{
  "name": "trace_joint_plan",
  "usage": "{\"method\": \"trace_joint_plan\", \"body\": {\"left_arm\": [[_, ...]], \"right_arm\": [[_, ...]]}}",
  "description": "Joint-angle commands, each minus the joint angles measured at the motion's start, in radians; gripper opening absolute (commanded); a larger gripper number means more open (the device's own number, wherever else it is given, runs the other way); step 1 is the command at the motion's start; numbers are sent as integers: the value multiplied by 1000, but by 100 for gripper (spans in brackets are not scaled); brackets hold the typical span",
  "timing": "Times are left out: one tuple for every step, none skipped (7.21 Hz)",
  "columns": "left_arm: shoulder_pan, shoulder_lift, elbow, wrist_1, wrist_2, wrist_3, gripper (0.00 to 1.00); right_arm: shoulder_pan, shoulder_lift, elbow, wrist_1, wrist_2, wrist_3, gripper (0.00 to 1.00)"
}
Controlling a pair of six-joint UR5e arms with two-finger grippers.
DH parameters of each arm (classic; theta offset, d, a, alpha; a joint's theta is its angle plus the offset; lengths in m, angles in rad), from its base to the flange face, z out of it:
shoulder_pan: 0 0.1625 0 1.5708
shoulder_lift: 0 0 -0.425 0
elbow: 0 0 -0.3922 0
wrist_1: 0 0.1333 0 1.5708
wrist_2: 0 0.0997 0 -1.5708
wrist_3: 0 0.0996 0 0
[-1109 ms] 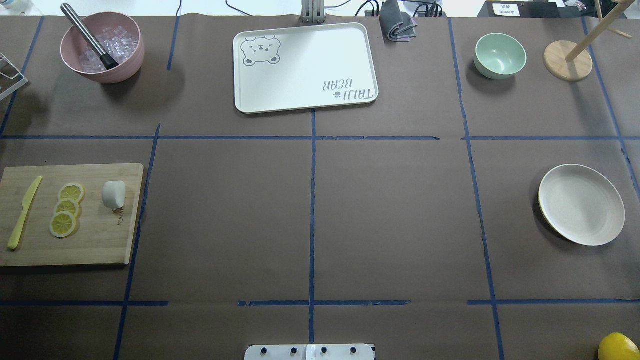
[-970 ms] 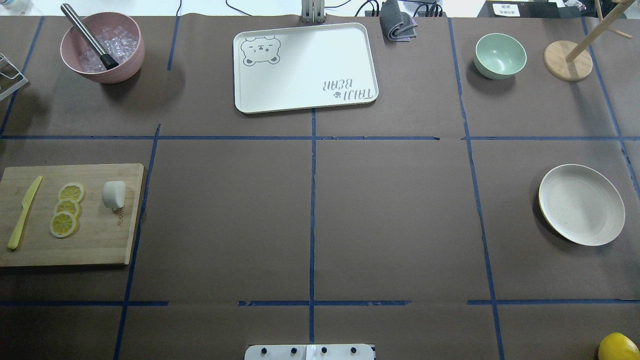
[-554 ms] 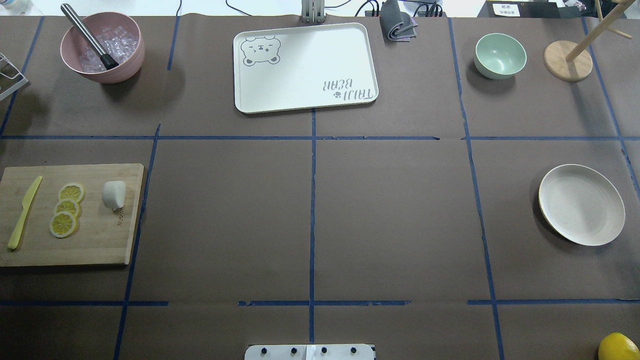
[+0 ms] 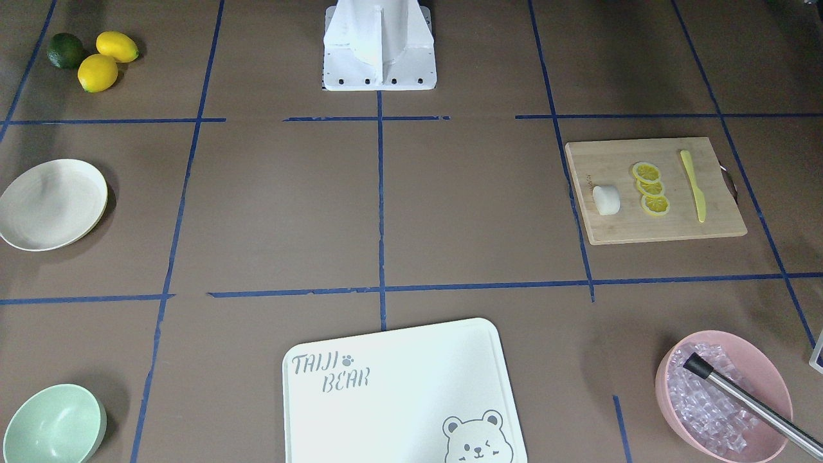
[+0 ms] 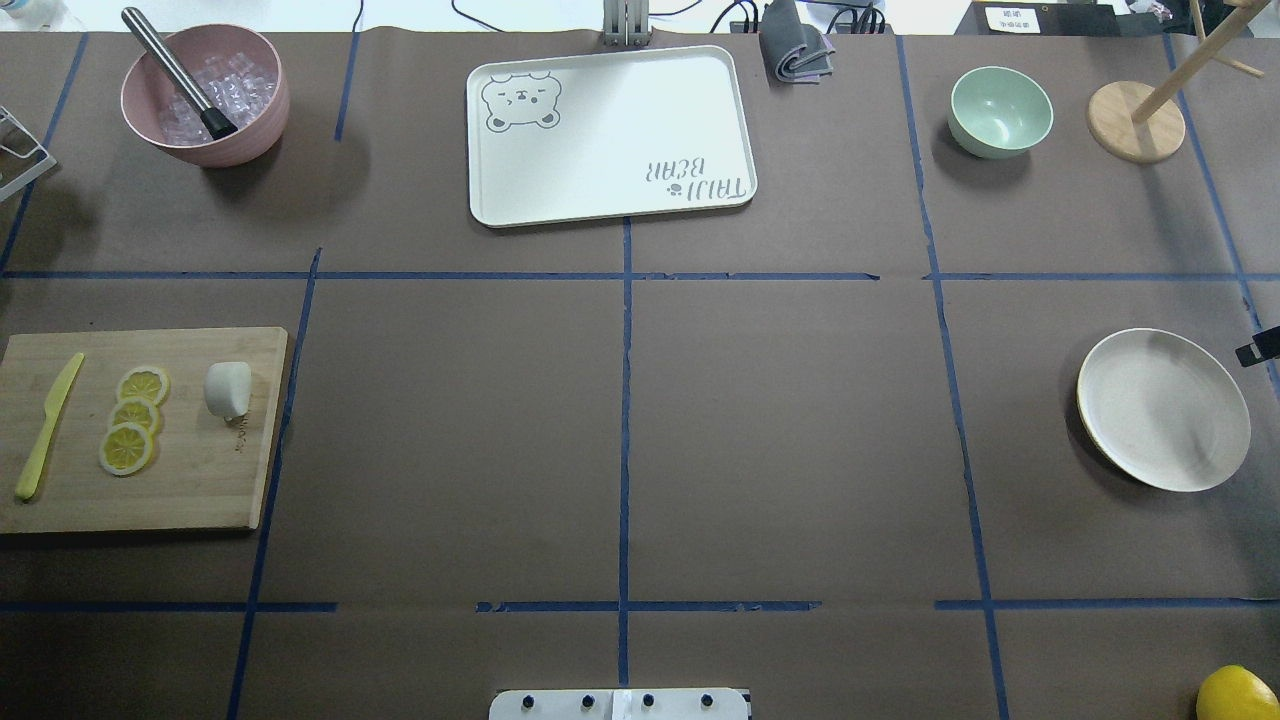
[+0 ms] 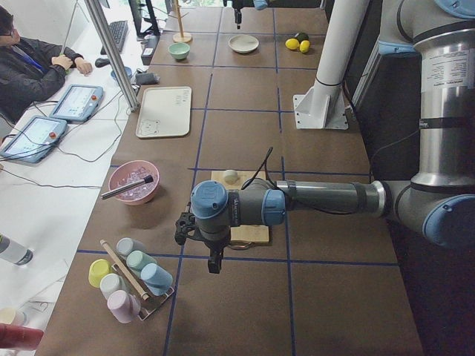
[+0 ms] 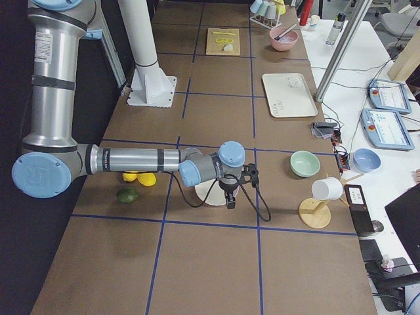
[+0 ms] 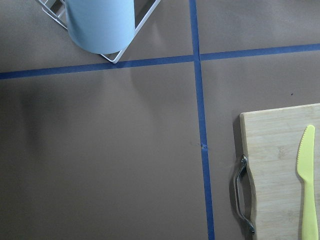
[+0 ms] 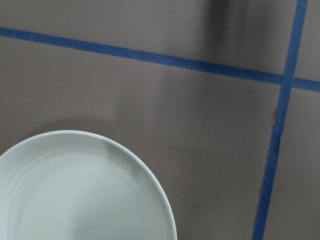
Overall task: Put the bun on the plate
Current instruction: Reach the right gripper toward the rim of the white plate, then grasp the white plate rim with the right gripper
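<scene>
right gripper has come in beside the plate, spread or pressed i cannot tell; the bun unmoved.

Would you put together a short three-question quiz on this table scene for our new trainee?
1. True or false: the bun already lies on the plate.
2. Which thing lies nearest the bun on the cutting board? A) the lemon slices B) the yellow knife C) the mint-green bowl
3. Fill in: the number of lemon slices on the board is ___.

Key
1. False: the bun sits on the cutting board, on the opposite side of the table from the plate, which holds nothing.
2. A
3. three
</scene>
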Motion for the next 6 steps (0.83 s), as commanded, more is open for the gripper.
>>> {"method": "trace_joint_plan", "body": {"left_arm": [[0, 0, 0, -1, 0, 0, 100], [0, 0, 0, -3, 0, 0, 100], [0, 0, 0, -4, 0, 0, 100], [0, 0, 0, -4, 0, 0, 100], [0, -3, 0, -4, 0, 0, 100], [0, 0, 0, -4, 0, 0, 100]], "right_arm": [[-64, -1, -80, 185, -1, 154, 99], [-75, -6, -81, 190, -4, 152, 98], [-78, -13, -81, 190, -3, 149, 84], [-106, -13, -81, 188, -6, 133, 70], [-119, -13, -83, 188, -6, 133, 52], [-118, -13, -83, 188, -6, 133, 29]]}}
